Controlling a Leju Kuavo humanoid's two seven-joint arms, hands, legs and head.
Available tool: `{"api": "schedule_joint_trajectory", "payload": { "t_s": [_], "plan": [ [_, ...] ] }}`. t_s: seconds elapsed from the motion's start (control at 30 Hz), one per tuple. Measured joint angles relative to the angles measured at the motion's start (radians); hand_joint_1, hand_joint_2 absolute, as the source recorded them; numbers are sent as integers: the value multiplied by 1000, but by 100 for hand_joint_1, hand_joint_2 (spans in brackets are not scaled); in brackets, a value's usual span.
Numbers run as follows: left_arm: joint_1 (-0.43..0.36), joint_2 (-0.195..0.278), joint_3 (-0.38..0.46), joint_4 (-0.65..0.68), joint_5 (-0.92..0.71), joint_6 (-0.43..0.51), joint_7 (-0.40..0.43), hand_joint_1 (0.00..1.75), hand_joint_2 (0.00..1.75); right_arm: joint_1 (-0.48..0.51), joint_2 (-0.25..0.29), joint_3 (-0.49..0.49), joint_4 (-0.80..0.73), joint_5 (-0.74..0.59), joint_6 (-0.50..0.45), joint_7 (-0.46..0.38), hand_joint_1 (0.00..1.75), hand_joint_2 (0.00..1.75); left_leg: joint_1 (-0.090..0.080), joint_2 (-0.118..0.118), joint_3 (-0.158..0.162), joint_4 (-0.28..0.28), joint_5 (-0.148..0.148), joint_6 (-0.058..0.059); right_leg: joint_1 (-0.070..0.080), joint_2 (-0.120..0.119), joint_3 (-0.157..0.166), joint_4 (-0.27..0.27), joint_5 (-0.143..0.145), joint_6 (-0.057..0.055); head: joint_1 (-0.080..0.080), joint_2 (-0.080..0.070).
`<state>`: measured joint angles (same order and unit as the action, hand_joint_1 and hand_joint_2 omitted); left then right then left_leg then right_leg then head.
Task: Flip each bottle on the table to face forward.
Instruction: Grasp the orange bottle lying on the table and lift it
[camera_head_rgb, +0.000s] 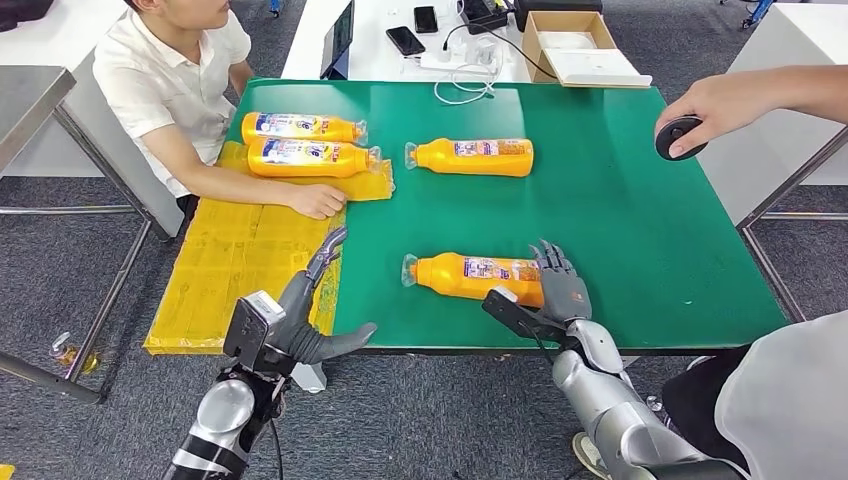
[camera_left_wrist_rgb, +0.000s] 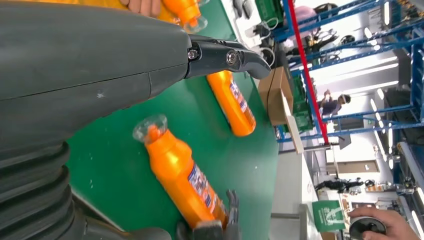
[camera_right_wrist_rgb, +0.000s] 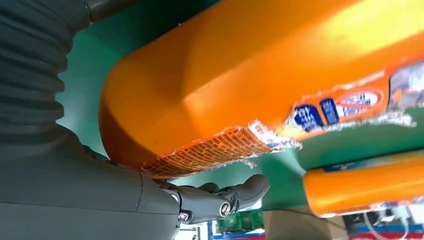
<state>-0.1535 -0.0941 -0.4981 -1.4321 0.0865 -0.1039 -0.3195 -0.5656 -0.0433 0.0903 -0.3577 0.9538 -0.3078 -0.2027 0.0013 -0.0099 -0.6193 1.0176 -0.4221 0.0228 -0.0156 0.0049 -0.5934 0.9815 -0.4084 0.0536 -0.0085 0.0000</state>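
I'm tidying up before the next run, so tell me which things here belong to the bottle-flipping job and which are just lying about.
Part of the job:
- nearest orange bottle, at the right hand
- far orange bottle
- two orange bottles on the yellow sheet
- right hand

Just lying about:
- two phones
- cardboard box
- white cable
- black device in a person's hand
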Motion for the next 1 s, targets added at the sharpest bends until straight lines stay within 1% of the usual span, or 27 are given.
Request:
{"api": "schedule_joint_trajectory", "payload": {
  "t_s": [0.1, 0.2, 0.27, 0.5, 1.0],
  "plan": [
    [-2, -1, -4, 3, 15, -22, 9, 0, 175, -15, -2, 25, 3, 38, 21, 38, 0, 175, 0, 0, 1, 0, 0, 0, 0, 0, 1, 0, 0, 0, 0, 0],
    [-4, -3, -8, 3, 37, -48, 25, 0, 175, -36, -5, 51, 5, 72, 64, 90, 0, 175, 0, 1, 2, 0, 0, 0, 0, 0, 1, 0, 2, -2, 0, 0],
    [-5, -3, -11, 3, 46, -58, 31, 0, 175, -47, -6, 64, 7, 82, 85, 111, 0, 175, 0, 1, 2, 0, 1, 0, 0, 0, 1, 0, 2, -2, 0, 0],
    [-7, -3, -18, 3, 49, -60, 35, 0, 175, -59, -8, 86, 12, 87, 91, 119, 0, 175, 0, 1, 2, 0, 1, 1, 0, 0, 1, 0, 2, -2, 0, 0],
    [-7, -3, -21, 3, 49, -60, 35, 0, 175, -63, -9, 92, 17, 88, 91, 119, 0, 175, 0, 1, 2, 0, 1, 1, 0, 0, 1, 0, 2, -2, 0, 0]
  ]
}}
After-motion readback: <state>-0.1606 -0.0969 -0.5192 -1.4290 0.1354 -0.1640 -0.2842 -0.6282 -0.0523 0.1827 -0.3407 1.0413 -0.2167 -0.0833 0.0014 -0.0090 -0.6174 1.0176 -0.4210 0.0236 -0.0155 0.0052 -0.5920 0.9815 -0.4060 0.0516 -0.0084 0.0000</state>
